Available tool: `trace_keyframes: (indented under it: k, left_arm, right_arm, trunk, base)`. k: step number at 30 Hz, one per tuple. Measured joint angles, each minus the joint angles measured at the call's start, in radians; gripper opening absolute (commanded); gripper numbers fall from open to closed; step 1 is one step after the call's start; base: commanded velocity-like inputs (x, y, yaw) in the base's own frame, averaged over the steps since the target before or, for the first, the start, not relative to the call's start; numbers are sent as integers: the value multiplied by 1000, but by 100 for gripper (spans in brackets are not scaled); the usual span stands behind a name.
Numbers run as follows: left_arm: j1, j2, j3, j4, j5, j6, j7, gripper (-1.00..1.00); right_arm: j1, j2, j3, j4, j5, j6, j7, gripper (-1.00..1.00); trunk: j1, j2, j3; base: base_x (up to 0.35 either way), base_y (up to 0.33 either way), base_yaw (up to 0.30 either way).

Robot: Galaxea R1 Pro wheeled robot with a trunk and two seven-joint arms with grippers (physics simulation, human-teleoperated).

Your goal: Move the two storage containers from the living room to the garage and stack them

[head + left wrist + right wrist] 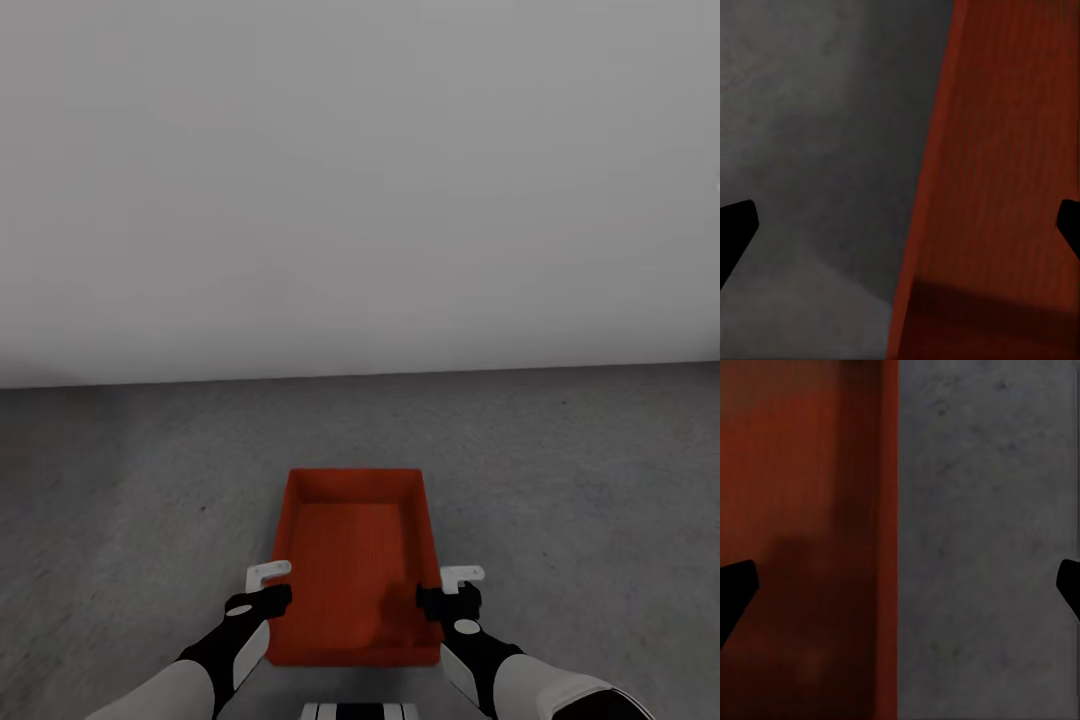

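One orange-red container [355,565] sits on or just above the dark grey garage floor [130,480], in front of a plain pale wall [360,180], with the robot's two arms at its near corners. The left pincer [268,590] straddles the container's left wall: in the left wrist view its two dark fingertips [736,229] stand wide apart, one over the concrete and one over the bin's ribbed bottom, with the wall between them untouched. The right pincer [445,592] does the same on the right wall, its fingertips [736,585] likewise spread to either side of the rim. So both pincers are apart and gripping nothing. I judge this to be the placing of a container on the floor; whether it rests fully down I cannot tell. Next comes lifting both arms clear of the walls without nudging the bin. Count: one container, two pincers, one wall.
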Motion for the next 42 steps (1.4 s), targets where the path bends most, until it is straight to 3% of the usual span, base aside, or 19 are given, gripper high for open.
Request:
trace_keyframes:
  k: [42]
  left_arm:
    - [0,0,1,-2,0,-8,0,100]
  right_arm:
    - [0,0,0,0,0,-1,0,100]
  trunk:
    - [-161,294,132]
  base:
    - [0,0,0]
